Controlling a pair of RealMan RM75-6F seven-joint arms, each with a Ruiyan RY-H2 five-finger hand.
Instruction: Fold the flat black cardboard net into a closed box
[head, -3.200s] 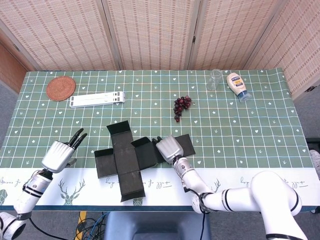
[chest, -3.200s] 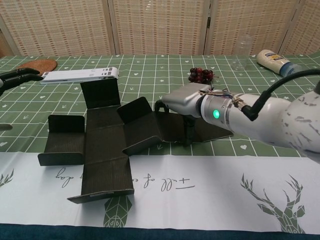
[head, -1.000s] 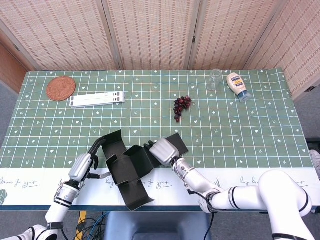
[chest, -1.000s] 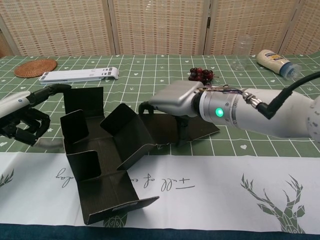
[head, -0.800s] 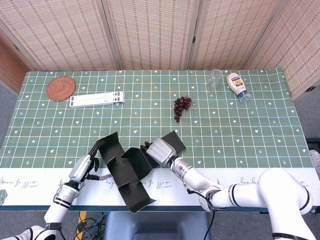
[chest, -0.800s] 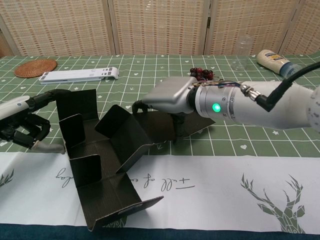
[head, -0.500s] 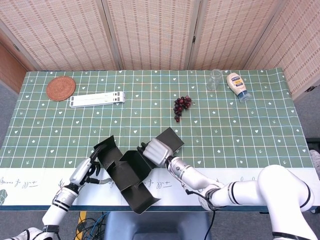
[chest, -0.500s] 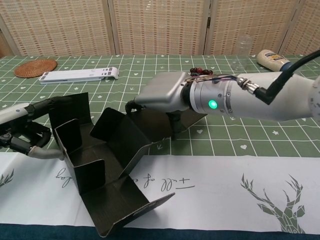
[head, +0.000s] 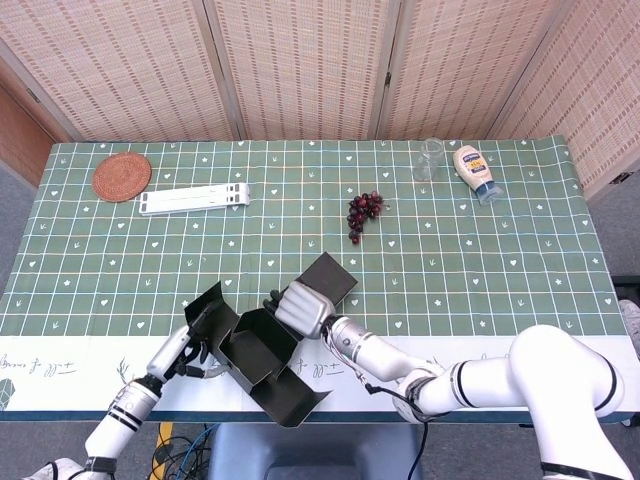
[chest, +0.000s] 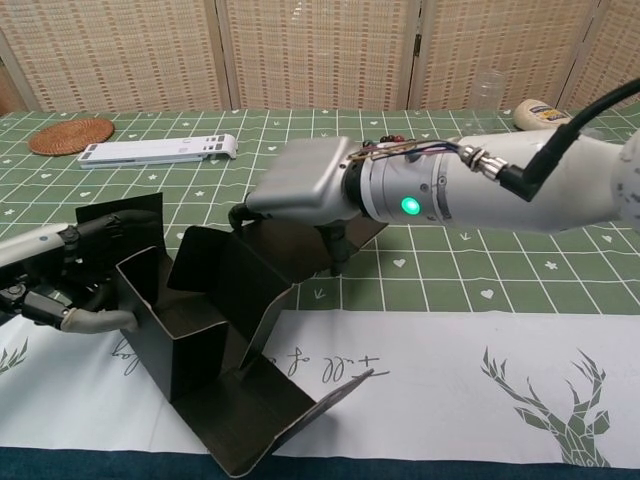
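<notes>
Fingers (chest: 75, 300) of the left hand (head: 187, 350) and right hand (chest: 300, 180) grip the half-folded black net (head: 262, 355) (walls raised).

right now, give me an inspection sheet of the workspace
surface: table under a green patterned cloth, white strip along the near edge
job's things: black cardboard net partly folded, several panels raised, not closed
clutter: woven coaster, white flat bar, grapes, clear glass, mayonnaise bottle lying down, all at the far side
hands: left hand grips the net's left flap; right hand presses on its right panels
cables: black cable along the right arm
surroundings: woven folding screen behind the table
</notes>
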